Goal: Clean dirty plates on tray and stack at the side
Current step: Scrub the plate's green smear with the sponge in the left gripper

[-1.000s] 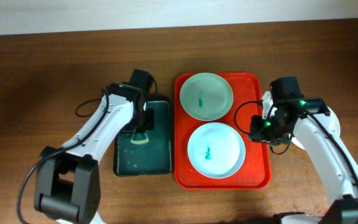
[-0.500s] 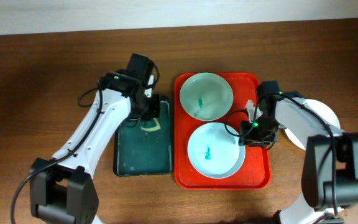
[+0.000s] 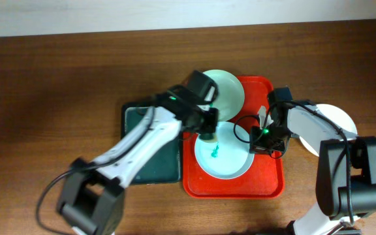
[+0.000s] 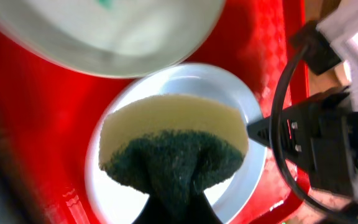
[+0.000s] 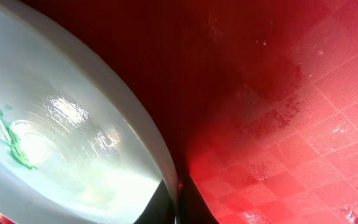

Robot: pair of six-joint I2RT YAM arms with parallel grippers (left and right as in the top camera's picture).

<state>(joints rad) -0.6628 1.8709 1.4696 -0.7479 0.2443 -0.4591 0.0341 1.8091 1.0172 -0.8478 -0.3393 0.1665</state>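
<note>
The left gripper (image 3: 207,132) is clamped on a sponge (image 4: 173,140), whose dark green scouring side is pinched into a narrow waist between the jaws while its pale yellow face fans out ahead; the sponge hangs over the near plate (image 3: 230,163), above its left-hand part, though whether it touches the surface cannot be told; a teal smear (image 3: 216,155) sits at that plate's centre, just beside the sponge; the right gripper (image 3: 261,138) is closed tight on the right-hand rim of the same plate, and the right wrist view shows the thin pale edge caught between the two dark fingers (image 5: 197,208), with the glossy bowl of the plate curving away to the left and the textured red floor of the tray (image 5: 291,93) to the right; the near plate lies in the front half of the tray; the far plate (image 3: 227,98) lies in the back half, partly covered by the left arm, its rim close to that of the near one; a third plate (image 3: 337,121) rests on the table (image 3: 57,78) just right of the tray, half hidden behind the right arm; a dark green tray (image 3: 136,163) lies against the red tray's left side, under the left arm.
</note>
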